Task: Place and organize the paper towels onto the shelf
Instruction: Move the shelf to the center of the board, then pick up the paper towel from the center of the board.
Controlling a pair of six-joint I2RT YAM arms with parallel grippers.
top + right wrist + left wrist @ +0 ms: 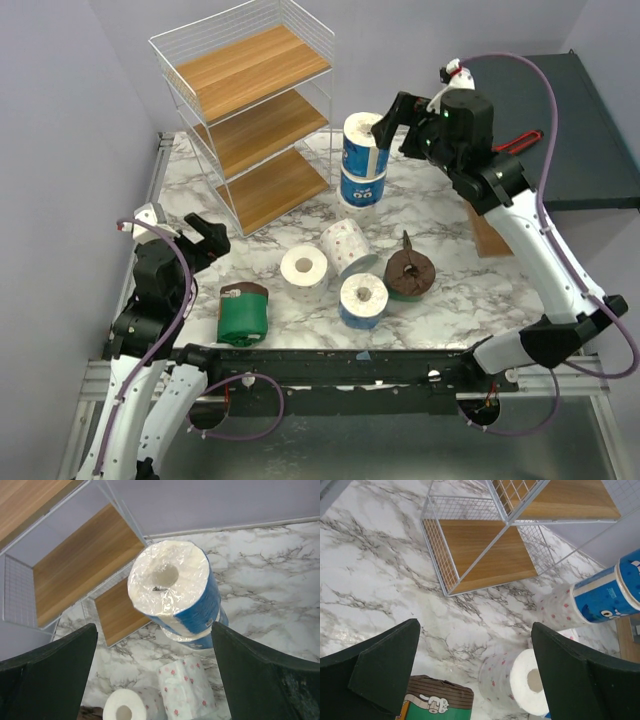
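No wording can be read; print on the blue-wrapped rolls (365, 150) is too blurred.

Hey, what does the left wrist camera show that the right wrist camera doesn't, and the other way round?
Only the left wrist view: the green side of the roll with the brown end, at the bottom edge.
Only the right wrist view: the wrapped top end and hollow core of the blue stack, seen from above.
Both: the shelf, the speckled rolls on the marble table, and the side of the blue stack. The left pincer and right pincer each stand open in their own view.
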